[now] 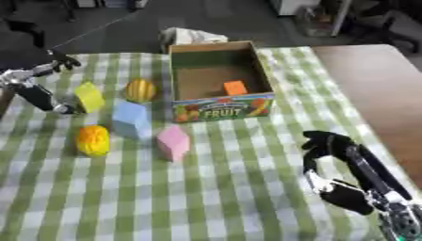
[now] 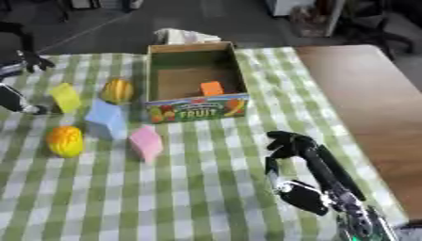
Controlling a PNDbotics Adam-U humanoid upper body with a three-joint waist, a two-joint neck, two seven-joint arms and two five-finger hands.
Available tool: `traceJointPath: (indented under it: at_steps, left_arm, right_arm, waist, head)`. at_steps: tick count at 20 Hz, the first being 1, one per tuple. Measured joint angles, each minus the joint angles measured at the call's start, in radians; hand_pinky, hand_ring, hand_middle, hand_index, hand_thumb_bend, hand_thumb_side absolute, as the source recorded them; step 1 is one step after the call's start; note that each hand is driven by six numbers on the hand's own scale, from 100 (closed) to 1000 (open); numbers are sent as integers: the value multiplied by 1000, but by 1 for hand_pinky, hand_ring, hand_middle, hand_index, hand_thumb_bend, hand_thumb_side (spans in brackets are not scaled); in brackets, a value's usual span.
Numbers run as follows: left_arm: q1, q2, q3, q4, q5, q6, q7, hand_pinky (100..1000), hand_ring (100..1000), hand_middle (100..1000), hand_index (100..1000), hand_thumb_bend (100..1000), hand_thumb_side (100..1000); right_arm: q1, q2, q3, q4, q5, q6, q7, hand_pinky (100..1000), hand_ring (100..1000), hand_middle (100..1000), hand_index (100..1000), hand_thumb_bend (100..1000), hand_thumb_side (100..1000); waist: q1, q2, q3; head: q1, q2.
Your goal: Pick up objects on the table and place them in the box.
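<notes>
One orange block (image 1: pixel 235 87) already in the box (image 1: pixel 184 54); five pieces left on the cloth: yellow block (image 1: pixel 89 97), striped fruit (image 1: pixel 141 90), blue block (image 1: pixel 130 119), orange fruit (image 1: pixel 93 140), pink block (image 1: pixel 173 142). Right hand (image 1: pixel 329 147) low right, fingers curled, holding nothing. Left hand (image 1: pixel 33 70) beside yellow block, fingers open.

Checked table (image 1: pixel 247 197) with box (image 1: pixel 216 109), blocks (image 1: pixel 173 142)

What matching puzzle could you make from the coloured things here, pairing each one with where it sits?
Things:
1. orange block
2. pink block
3. yellow block
4. blue block

Places:
A. near the left hand
B. inside the box
C. in front of the box
D. between the yellow and pink blocks

Pairs: 1-B, 2-C, 3-A, 4-D
</notes>
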Motion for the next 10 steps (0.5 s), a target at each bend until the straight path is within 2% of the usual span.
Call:
traceJointPath:
  at_steps: [5,10]
  left_arm:
    - [-36,-53,53,100,-11,84,29,730,715,738,911,468,322]
    - [-50,-77,76,144,-12,148,59,722,712,734,908,438,342]
  right_arm:
    - [4,0,0,0,-2,1,1,686,639,648,843,100,234]
    - [4,1,0,0,-5,0,3,686,639,648,843,100,235]
  waist:
    - [-3,1,-10]
    - [-3,4,-18]
  head:
    - [6,0]
    - [7,0]
